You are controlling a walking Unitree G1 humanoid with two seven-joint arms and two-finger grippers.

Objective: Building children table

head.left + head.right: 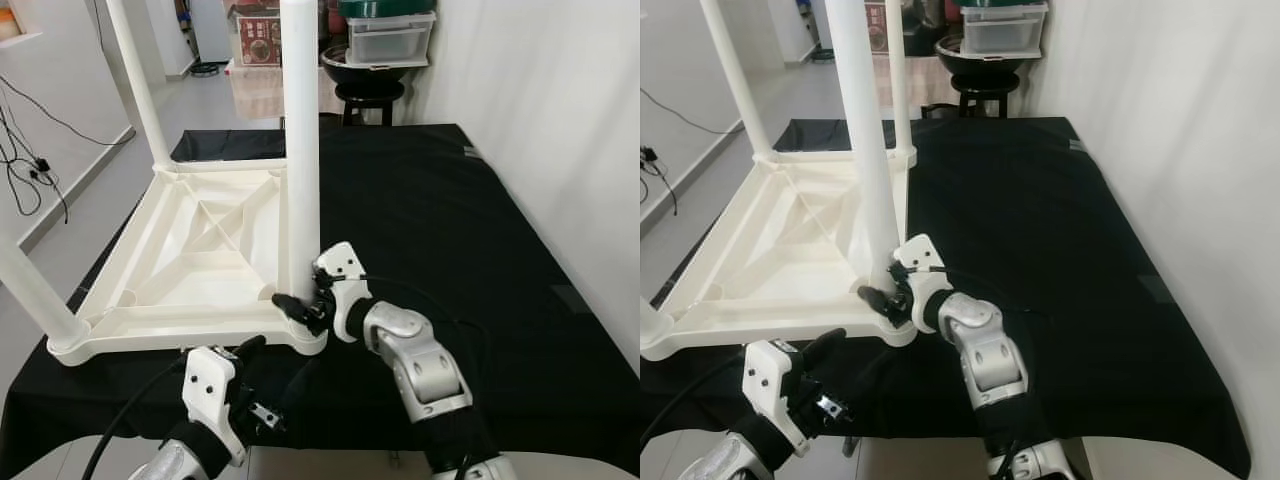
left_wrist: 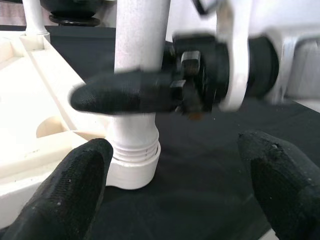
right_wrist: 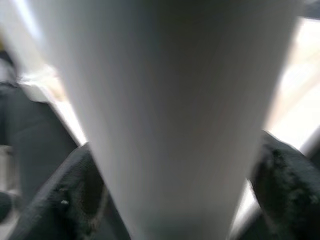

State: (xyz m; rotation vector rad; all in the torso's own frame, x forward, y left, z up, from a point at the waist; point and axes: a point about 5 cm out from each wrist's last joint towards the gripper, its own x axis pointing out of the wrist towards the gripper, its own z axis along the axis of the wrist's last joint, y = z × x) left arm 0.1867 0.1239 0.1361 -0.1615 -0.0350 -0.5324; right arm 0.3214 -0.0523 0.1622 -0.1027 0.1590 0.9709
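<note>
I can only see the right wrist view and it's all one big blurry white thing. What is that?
Observer: It's a white table leg, standing upright in the near corner of an upside-down white tabletop.
Operator: Is my right tool grabbing it?
Observer: The right tool sits at the foot of the leg, with a black finger on each side of it.
Operator: Where's my other tool?
Observer: The left tool is open, just in front of that same corner, pointing at the leg's base.
Operator: What's the table lying on?
Observer: A black cloth spread over a large surface.
</note>
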